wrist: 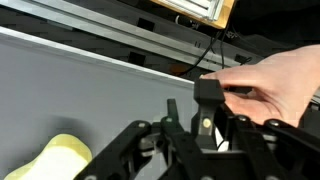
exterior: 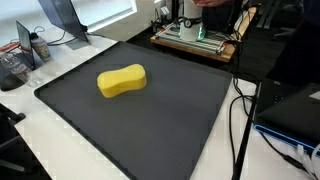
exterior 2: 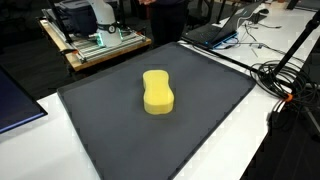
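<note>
Pincer open or closed: partly open. Best centre it squarely over the yellow peanut-shaped foam sponge, avoiding the bare hand.

We take dark mat as landmark. Under mat: white table, margins showing on three sides. Beyond mat's far edge we see wooden bench loaded with equipment. Beside mat: tangled black cables, open laptop. Past far corner: bright window, daylight.
</note>
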`<state>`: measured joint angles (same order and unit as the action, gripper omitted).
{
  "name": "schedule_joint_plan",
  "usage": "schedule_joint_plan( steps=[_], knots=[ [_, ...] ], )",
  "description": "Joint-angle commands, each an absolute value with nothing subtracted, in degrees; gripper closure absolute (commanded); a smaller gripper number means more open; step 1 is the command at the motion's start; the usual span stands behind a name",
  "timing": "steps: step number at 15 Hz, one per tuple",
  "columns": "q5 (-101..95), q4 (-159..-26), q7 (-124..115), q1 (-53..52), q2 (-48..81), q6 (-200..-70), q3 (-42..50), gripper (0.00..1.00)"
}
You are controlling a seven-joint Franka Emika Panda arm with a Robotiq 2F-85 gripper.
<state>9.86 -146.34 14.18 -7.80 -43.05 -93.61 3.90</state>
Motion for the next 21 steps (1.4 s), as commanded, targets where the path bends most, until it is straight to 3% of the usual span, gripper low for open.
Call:
schedule_joint_plan(
  steps=[1,3,12,21],
  knots=[
    [9.7,-144.9,15.9,-6.7,-42.5,-91.5,4.3,0.89],
    [10.0,-145.4,15.5,-6.9,-42.7,-91.8,3.8,0.99],
    [11.2,-145.6,12.9,-7.2,-44.0,-93.2,1.4,0.97],
    [6.0,-125.7,-8.3,-6.2,-20.8,-105.9,-11.7,0.97]
  ],
)
